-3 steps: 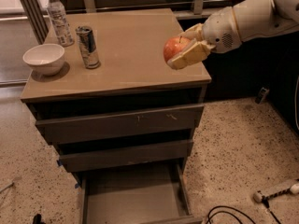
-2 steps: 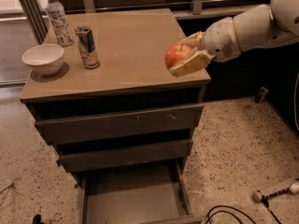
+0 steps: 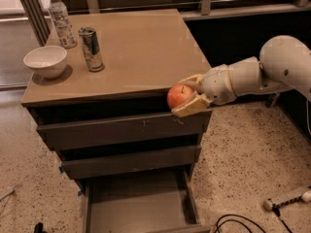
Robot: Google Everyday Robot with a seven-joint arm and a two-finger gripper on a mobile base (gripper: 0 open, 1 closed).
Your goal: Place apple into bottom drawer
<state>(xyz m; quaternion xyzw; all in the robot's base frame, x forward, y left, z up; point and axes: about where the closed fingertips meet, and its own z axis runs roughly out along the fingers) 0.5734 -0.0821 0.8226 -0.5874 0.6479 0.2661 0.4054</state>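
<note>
A small red-orange apple (image 3: 179, 96) sits between the fingers of my gripper (image 3: 187, 96), which is shut on it. The gripper hangs in front of the cabinet's front right corner, at the level of the top drawer front. The white arm reaches in from the right. The bottom drawer (image 3: 141, 203) is pulled open below, a shallow dark box with a flat bare floor. The apple is well above it and well right of its middle.
On the cabinet top (image 3: 141, 47) stand a white bowl (image 3: 45, 60), a drink can (image 3: 91, 49) and a water bottle (image 3: 60, 18). The scratched top drawer (image 3: 121, 130) and the middle drawer (image 3: 126, 161) are shut. A cable (image 3: 233, 223) and a white tool (image 3: 286, 200) lie on the speckled floor at right.
My gripper has moved down and forward with the apple, from above the cabinet's right edge to in front of the top drawer's right end.
</note>
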